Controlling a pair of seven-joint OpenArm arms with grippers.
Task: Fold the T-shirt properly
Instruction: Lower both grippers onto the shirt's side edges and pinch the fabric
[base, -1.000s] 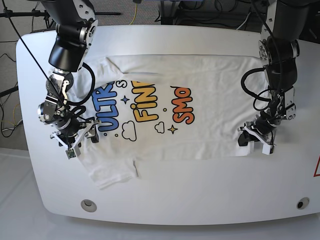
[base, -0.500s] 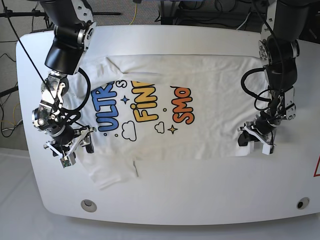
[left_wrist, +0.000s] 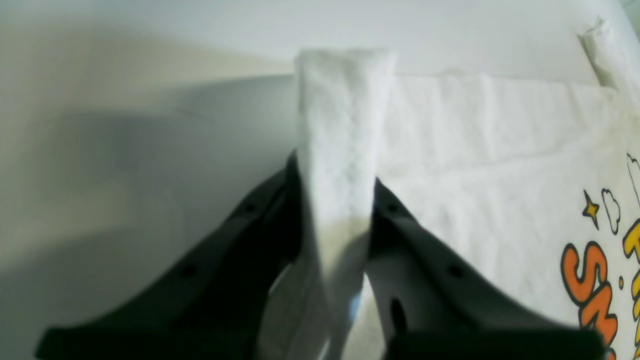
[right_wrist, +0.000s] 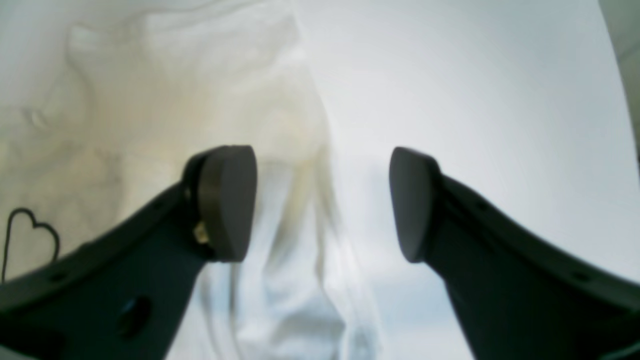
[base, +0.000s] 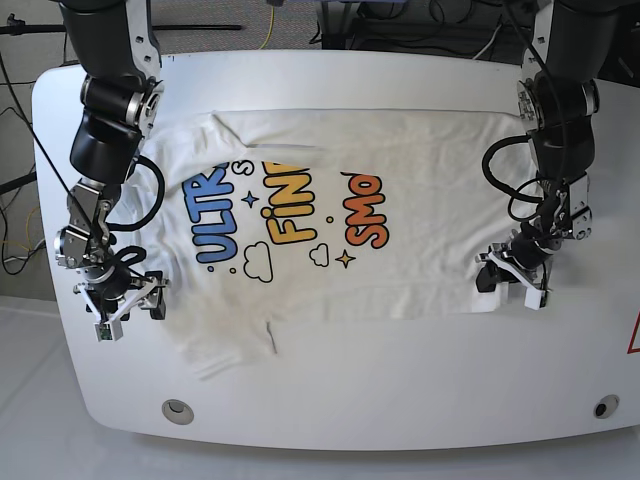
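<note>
1. The left gripper (base: 511, 277), at the right of the base view, is clamped on a pinched-up ridge of the T-shirt (base: 340, 215); the left wrist view shows a strip of white hem (left_wrist: 340, 165) standing up between its dark jaws.
2. The right gripper (right_wrist: 322, 202), at the left of the base view, stands wide and holds nothing. Its jaws straddle the edge of the shirt's shoulder (right_wrist: 280, 280), one over cloth and one over bare table (base: 400, 395).
3. The T-shirt lies printed side up, spread over the middle of the table between the two arms.
4. Its long axis runs across the base view. The collar end points toward the right gripper, the hem toward the left gripper, so the words "ULTRA", "FINE" and "SMOL" read sideways.
5. The near sleeve (base: 215, 345) juts toward the front edge of the table, rumpled. The far edge (base: 350, 118) appears already turned in as a narrow band.
6. Risk, one-sided pull: only the hem end is gripped. Should the left arm lift or drag now, the cloth would likely skew and bunch rather than fold square.
7. Risk, poor bite: the open jaws sit at the very edge of the shoulder. Closing there may catch a single thin layer, or none, and the shoulder could slip free.
8. Risk, crooked crease: the rumpled sleeve, if carried over unflattened, would probably be trapped inside the fold.
</note>
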